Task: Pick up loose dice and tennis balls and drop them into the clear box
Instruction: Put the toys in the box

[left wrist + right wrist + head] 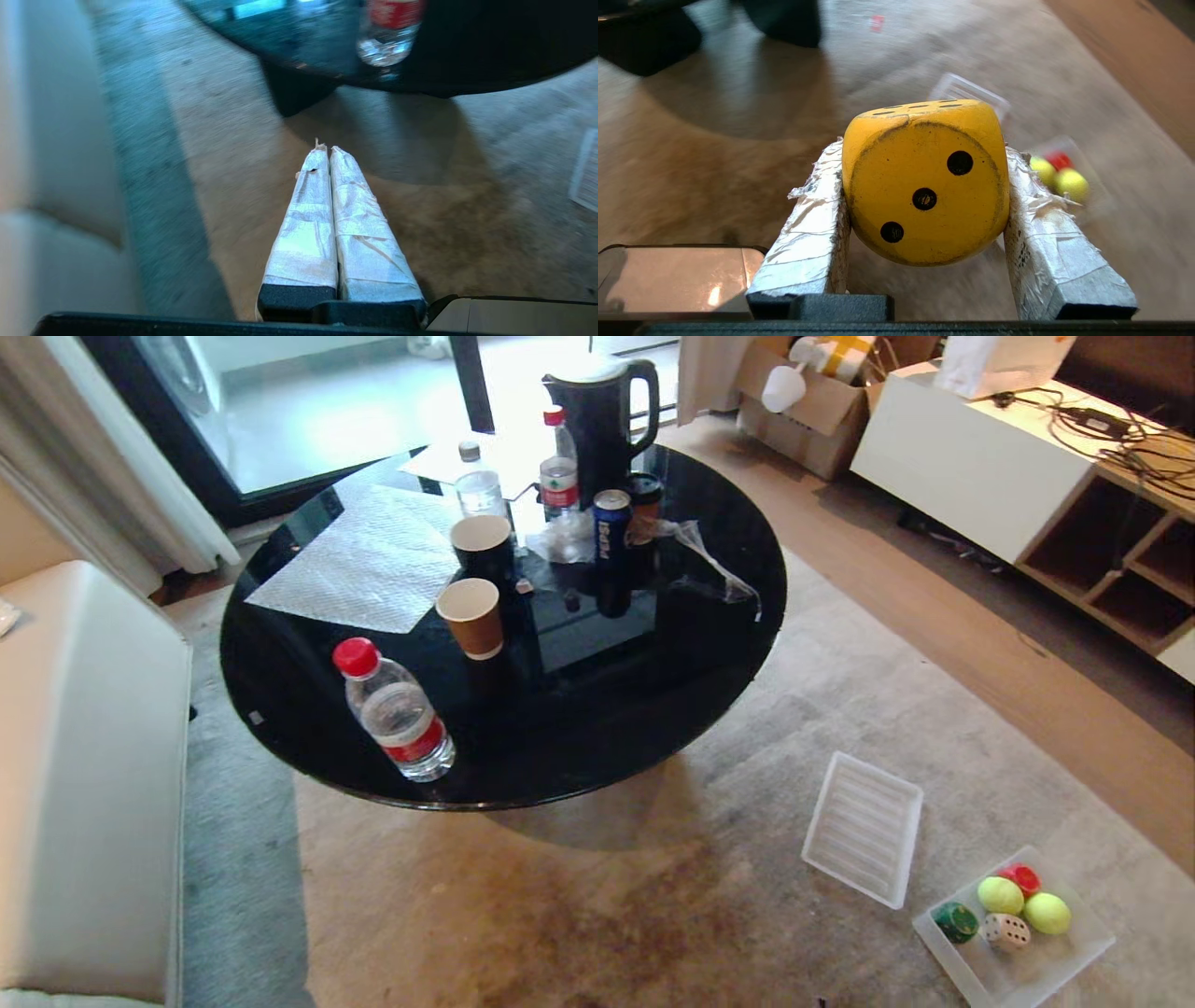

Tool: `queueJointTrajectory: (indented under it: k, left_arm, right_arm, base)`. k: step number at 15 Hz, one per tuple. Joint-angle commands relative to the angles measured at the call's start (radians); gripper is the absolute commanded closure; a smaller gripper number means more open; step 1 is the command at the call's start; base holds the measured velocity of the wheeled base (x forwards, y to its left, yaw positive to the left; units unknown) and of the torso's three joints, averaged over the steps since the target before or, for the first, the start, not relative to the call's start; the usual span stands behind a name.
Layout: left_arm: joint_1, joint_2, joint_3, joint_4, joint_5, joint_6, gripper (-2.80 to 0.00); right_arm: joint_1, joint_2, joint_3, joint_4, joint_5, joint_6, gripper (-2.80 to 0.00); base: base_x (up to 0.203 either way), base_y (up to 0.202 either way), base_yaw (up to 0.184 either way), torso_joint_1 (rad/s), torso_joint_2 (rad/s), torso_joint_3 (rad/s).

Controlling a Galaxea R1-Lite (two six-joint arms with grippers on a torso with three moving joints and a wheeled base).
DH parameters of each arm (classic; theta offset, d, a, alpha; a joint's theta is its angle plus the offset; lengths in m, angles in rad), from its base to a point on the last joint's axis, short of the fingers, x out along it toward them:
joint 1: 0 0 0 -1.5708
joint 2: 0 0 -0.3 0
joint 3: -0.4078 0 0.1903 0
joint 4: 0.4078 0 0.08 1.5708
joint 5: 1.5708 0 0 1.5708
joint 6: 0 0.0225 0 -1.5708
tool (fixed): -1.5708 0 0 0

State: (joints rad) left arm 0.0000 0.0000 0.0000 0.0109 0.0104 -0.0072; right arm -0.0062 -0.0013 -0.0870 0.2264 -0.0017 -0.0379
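The right end effector squeezes the yellow die between its two fingers so it cannot fall. The clear box waits on the carpet, already holding two tennis balls. The left end effector is pressed together, empty.

I can make out little lettering. The blue can on the black table carries vertical white letters, possibly a Pepsi logo, though too small for me to be sure. The yellow die shows three black pips facing my right wrist camera. The bottle labels stay unreadable.
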Motion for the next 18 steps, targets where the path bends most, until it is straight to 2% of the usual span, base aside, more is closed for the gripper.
queueJointTrajectory:
  k: [1,18]
  left_arm:
    - [0.0,0.002,0.0,0.0,0.0,0.0,0.0]
    - [0.0,0.002,0.0,0.0,0.0,0.0,0.0]
  right_arm:
    - [0.0,0.0,0.0,0.001,0.0,0.0,0.0]
    - [0.0,0.0,0.0,0.001,0.0,0.001,0.0]
  base:
    - [-0.002,0.012,-0.167,0.012,0.0,0.002]
    - [0.001,0.011,-0.163,0.003,0.0,0.002]
